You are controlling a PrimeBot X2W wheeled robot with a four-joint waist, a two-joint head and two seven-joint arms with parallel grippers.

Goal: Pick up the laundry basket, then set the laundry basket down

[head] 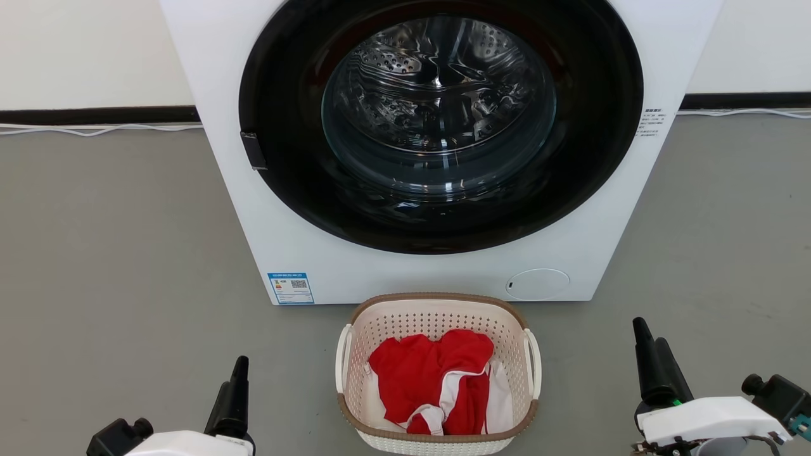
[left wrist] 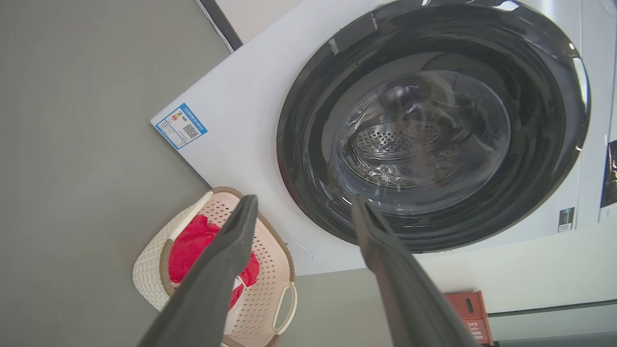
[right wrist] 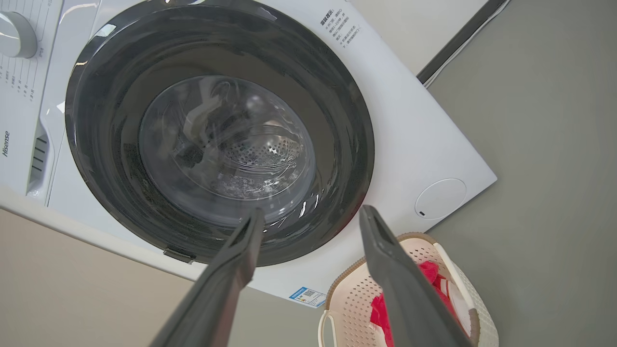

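Observation:
The laundry basket [head: 418, 326] stands on the grey floor just in front of the washing machine, cream-white and perforated, with a brown rim and a white loop handle on each side. Red and white clothes [head: 431, 373] lie inside it. My left gripper [head: 239, 370] hovers to the basket's left, clear of it, and my right gripper [head: 651, 334] hovers to its right, also apart. The left wrist view shows the left gripper [left wrist: 304, 200] open and empty to the left of the basket [left wrist: 270, 270]. The right gripper [right wrist: 313, 212] is likewise open and empty, with the basket [right wrist: 352, 299] beyond its right finger.
The white washing machine [head: 253, 240] with its round dark glass door [head: 437, 107] shut rises directly behind the basket. A white cable [head: 95, 130] runs along the wall's base. A red box [left wrist: 470, 313] sits on the floor beside the machine.

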